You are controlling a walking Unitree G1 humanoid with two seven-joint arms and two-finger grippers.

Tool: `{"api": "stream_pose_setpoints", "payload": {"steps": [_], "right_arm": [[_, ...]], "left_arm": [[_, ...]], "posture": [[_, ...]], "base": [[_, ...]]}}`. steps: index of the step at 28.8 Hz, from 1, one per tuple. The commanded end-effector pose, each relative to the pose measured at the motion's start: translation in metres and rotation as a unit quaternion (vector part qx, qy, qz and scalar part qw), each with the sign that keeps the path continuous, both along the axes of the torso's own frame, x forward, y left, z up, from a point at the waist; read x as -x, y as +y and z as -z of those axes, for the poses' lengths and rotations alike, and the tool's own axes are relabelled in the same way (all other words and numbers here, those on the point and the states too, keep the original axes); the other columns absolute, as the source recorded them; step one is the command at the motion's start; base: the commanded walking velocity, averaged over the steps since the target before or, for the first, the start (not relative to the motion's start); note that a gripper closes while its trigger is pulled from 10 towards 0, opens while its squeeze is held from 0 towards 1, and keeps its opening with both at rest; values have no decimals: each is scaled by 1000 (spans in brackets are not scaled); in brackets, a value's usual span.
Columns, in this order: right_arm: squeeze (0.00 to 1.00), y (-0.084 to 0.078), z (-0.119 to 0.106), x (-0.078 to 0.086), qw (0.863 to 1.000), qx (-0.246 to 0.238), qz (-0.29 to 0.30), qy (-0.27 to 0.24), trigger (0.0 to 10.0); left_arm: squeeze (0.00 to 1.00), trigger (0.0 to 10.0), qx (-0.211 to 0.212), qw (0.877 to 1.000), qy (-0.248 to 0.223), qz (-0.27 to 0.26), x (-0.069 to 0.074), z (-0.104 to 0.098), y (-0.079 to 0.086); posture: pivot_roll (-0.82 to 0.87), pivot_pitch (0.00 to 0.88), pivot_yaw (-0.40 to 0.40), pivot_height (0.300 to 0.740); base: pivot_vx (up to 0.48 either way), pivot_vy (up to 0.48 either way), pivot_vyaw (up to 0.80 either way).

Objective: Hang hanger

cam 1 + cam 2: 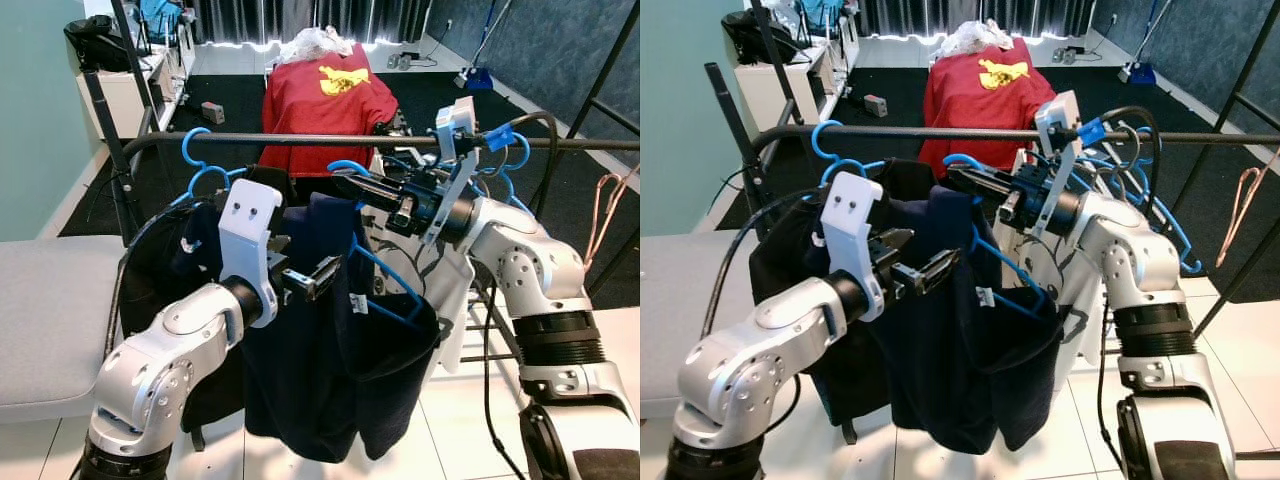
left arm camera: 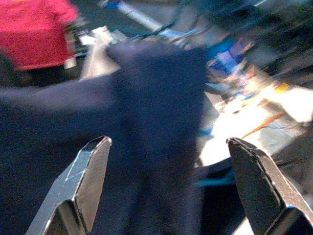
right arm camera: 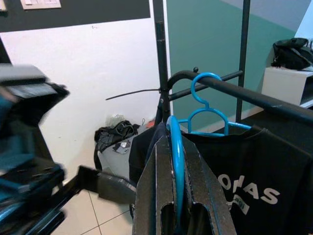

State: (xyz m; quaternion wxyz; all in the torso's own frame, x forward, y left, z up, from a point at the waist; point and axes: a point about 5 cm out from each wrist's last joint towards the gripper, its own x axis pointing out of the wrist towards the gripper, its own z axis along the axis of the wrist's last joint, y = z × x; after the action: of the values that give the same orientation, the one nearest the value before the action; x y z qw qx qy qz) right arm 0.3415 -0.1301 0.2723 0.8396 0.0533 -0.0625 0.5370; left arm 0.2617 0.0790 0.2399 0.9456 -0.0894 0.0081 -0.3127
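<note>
Right gripper (image 1: 975,183) is clenched on the hook of a blue hanger (image 1: 385,275), holding it just below the black clothes rail (image 1: 330,140) that runs across the scene; in the right wrist view the two black fingers (image 3: 200,188) press together around the blue hook. From this hanger droops a dark navy garment (image 1: 340,370), sagging in folds between the two silver arms, with one blue hanger arm slanting down across its front. Left gripper (image 1: 315,277) is raised in front of the navy garment with its fingers parted and nothing between them; the left wrist view, which is blurred, shows the two fingertips (image 2: 90,169) spread wide with the dark cloth beyond them. To the robot's left on the rail hangs another blue hanger (image 1: 200,165) carrying a black shirt (image 3: 254,171) with white lettering. More blue hangers (image 1: 510,160) with a white printed garment (image 1: 1065,290) hang on the rail behind the right arm. Beyond the rail a red cloth with a yellow design (image 1: 325,100) lies draped over something. White tiled floor (image 1: 450,410) lies below.
</note>
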Motion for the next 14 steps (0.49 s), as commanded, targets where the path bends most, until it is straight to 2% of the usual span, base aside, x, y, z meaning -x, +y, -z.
{"api": "stream_pose_setpoints", "payload": {"steps": [1, 4, 8, 10, 11, 14], "right_arm": [[0, 4, -4, 3, 1000, 0, -4, -10, 0], [0, 11, -3, 5, 1000, 0, -13, -7, 0], [0, 14, -2, 6, 1000, -2, -15, -4, 0], [0, 14, -2, 6, 1000, -2, -14, -4, 0], [0, 14, -2, 6, 1000, -4, -14, -4, 0], [0, 15, -3, 6, 1000, -6, -14, -3, 0]], "left_arm": [[1000, 10000, 8, 1000, -8, 22, 4, -7, -6], [1000, 10000, -5, 1000, -4, 1, 1, -4, -10], [1000, 10000, 7, 1000, -4, -7, -1, -8, -13], [1000, 10000, -4, 1000, -8, -11, -1, -8, -13], [1000, 10000, -28, 999, -17, -22, -2, -7, -13], [1000, 10000, -45, 998, -22, -31, -3, -6, -13]], "posture": [[-4, 10, -26, 740], [-7, 10, -24, 740], [-8, 10, -24, 740], [-9, 13, -24, 740], [-9, 15, -24, 740], [-9, 15, -24, 740]], "base": [[0, 0, 0], [0, 0, 0], [0, 0, 0], [0, 0, 0], [0, 0, 0], [0, 0, 0]]}}
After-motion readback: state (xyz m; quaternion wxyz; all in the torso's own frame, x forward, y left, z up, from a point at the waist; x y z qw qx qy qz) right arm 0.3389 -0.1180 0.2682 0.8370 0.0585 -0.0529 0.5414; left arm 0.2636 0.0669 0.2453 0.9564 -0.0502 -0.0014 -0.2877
